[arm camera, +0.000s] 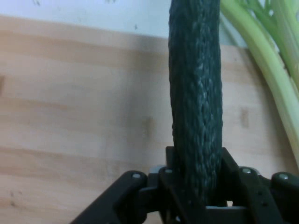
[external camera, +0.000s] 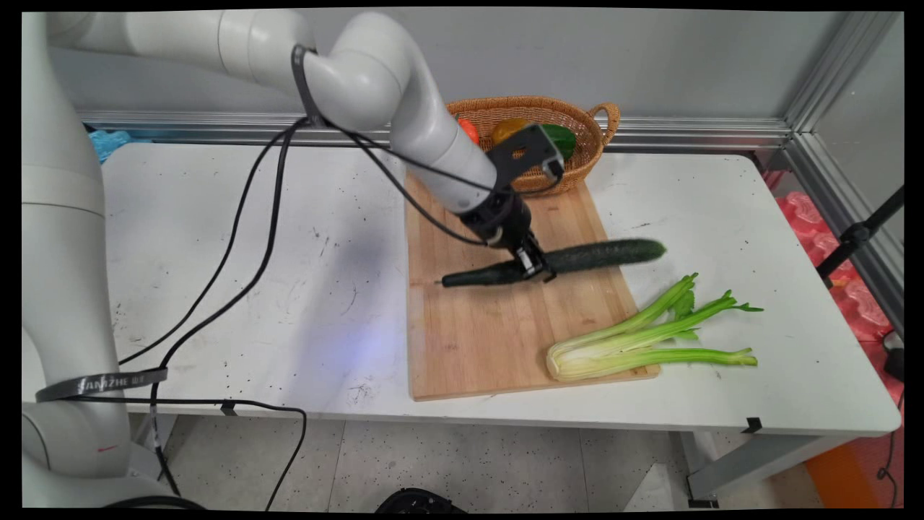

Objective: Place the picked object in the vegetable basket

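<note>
The tool [external camera: 533,266] is clamped across the middle of a dark green cucumber [external camera: 599,256], its fingers [arm camera: 232,170] pressed against both sides; gripped near its centre, the cucumber stays nearly level rather than tipping. It sits over the wooden cutting board [external camera: 476,339], and whether it touches the board is unclear. A celery bunch [external camera: 635,339] lies across the board's near right corner and onto the desk [external camera: 216,289]. Behind the board stands a wicker basket [external camera: 588,144] holding vegetables.

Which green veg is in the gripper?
The dark cucumber, clamped in the gripper. The celery lies untouched, half on the cutting board.
</note>
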`<state>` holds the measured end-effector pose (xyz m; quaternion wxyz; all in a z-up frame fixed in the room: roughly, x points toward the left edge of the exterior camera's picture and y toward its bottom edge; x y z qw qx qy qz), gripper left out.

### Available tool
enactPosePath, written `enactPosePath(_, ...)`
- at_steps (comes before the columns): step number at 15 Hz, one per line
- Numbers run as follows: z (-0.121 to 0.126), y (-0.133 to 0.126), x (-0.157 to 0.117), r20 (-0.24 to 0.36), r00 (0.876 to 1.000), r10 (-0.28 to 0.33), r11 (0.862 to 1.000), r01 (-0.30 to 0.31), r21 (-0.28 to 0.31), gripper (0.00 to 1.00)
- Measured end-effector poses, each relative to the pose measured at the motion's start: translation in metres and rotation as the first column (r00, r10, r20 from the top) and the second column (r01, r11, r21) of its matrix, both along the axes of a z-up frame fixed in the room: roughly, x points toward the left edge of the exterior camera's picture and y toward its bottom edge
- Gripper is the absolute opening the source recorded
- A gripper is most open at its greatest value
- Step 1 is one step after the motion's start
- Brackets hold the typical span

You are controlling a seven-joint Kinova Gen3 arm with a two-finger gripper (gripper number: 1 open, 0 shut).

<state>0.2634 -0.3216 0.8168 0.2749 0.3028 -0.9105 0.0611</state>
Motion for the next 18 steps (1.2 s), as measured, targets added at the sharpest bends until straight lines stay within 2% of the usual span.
enactPosePath(9, 0.049, -0.041, 0.012, -0.025, 0.999, -0.039, 0.998, 0.038, -0.058, 0.0)
enactPosePath(18, 0.08, -0.085, 0.031, -0.015, 0.996, -0.085, 0.988, 0.083, -0.13, 0.0)
